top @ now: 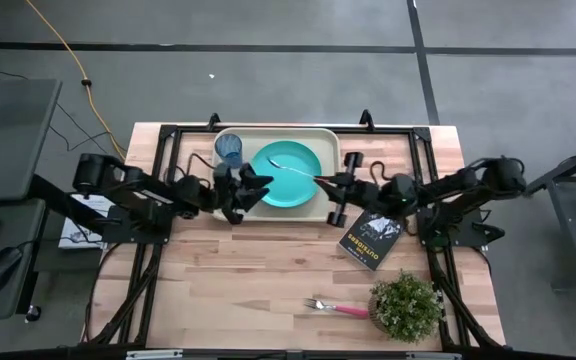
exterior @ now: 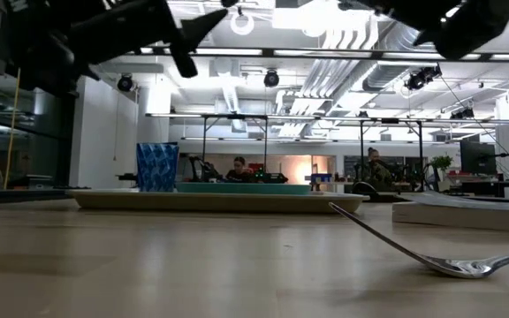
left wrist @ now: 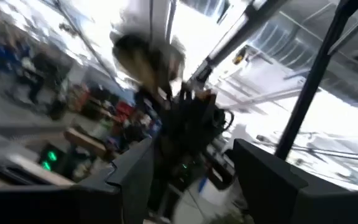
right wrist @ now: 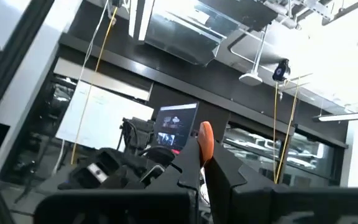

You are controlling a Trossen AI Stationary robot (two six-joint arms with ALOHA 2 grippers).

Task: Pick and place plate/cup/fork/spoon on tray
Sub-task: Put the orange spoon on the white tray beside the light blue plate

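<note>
We see a wooden worktop (top: 238, 290) with a big cream tray (top: 324, 137) near its far edge. The blue-green plate (top: 293, 185) lies flat in the tray, and the little blue cup (top: 229, 150) stands upright in the tray's far left corner, just beside the plate. From the low camera, the cup (exterior: 156, 167) stands at the left end of the tray (exterior: 210, 201), and the plate (exterior: 241, 187) shows as a thin band to its right. The spoon (top: 292, 164) has its silver bowl over the plate, and its thin orange handle runs to the right gripper (top: 334, 186). That gripper is at the right side of the tray, and its jaws are closed on the spoon's handle. In the right wrist camera, the orange tip of the spoon (right wrist: 205, 142) sticks up between the dark fingers (right wrist: 244, 180). The left gripper (top: 252, 186) hangs over the left side of the tray, just beside the plate and near the cup. Its jaws are spread apart and hold nothing. The fork (top: 334, 307) lies on the worktop at the near side, well apart from the tray, with its pink-red handle next to a small green plant (top: 406, 306). Up close in the low camera, the fork (exterior: 431, 257) rests on the wood. A black book (top: 370, 240) lies on the worktop between the tray and the plant.
</note>
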